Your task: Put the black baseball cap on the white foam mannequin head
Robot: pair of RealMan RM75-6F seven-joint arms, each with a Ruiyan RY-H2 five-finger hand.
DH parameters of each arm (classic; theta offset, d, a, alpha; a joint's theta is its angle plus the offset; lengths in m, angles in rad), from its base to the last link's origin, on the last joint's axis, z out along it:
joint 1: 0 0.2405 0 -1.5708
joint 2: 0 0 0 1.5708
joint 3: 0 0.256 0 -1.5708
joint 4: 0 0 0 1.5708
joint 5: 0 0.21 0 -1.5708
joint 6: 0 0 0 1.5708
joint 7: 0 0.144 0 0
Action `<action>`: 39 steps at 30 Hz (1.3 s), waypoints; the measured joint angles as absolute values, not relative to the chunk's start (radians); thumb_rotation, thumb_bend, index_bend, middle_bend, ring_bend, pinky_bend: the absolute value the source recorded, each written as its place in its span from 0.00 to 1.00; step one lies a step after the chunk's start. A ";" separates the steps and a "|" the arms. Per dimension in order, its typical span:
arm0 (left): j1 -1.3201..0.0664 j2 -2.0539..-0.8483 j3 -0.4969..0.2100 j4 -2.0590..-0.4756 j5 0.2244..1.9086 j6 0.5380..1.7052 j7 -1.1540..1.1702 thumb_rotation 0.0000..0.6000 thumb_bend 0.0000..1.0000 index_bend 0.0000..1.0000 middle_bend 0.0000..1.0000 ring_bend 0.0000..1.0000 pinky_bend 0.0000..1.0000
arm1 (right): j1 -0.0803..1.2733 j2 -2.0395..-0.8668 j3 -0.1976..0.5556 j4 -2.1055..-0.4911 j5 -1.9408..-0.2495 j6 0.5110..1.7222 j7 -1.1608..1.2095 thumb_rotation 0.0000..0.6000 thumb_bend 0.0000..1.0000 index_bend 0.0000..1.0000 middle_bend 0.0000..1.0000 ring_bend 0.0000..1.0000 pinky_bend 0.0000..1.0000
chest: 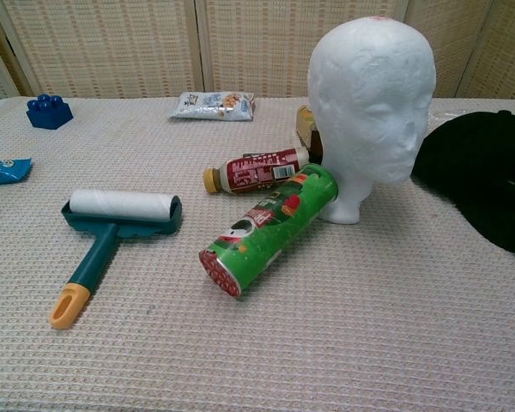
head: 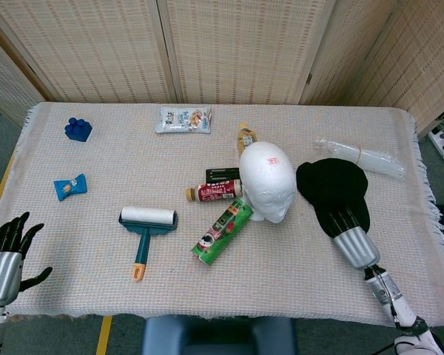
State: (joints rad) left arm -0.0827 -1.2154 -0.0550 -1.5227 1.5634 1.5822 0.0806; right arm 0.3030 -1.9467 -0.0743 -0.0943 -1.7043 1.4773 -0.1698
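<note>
The white foam mannequin head (head: 267,180) stands upright in the middle of the table, large at the upper right of the chest view (chest: 373,94). Just right of it the black baseball cap (head: 331,183) lies flat on the cloth (chest: 485,172). My right hand (head: 350,231) reaches in from the front right, its dark fingers stretched flat over the cap's near brim; they blend with the black fabric. My left hand (head: 6,251) hovers at the table's front left corner, fingers spread, holding nothing.
A green tube can (head: 223,231) and a red bottle (head: 214,191) lie against the head's left side. A teal lint roller (head: 145,225) lies further left. A blue brick (head: 78,129), a blue wrapper (head: 69,185), a snack bag (head: 183,119) and a clear plastic bag (head: 359,157) lie around the edges.
</note>
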 measured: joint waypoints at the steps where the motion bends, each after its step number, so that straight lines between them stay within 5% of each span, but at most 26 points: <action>1: -0.083 -1.215 -0.055 -1.523 1.562 1.581 0.080 1.00 0.13 0.21 0.01 0.00 0.13 | 0.305 -1.947 -0.074 -0.093 -1.702 1.479 -0.174 1.00 0.18 0.34 0.00 0.00 0.00; 30: -0.088 -1.237 -0.077 -1.495 1.521 1.572 0.119 1.00 0.13 0.24 0.02 0.00 0.13 | 0.326 -1.961 -0.076 -0.083 -1.671 1.410 -0.203 1.00 0.22 0.34 0.00 0.00 0.00; 39: -0.092 -1.258 -0.090 -1.467 1.493 1.566 0.148 1.00 0.13 0.24 0.02 0.00 0.13 | 0.342 -1.969 -0.065 -0.080 -1.655 1.390 -0.190 1.00 0.34 0.40 0.01 0.00 0.00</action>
State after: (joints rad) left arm -0.0917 -1.2580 -0.0901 -1.4668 1.4927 1.5658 0.1477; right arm 0.3418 -1.9691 -0.0653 -0.0796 -1.6545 1.3895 -0.1897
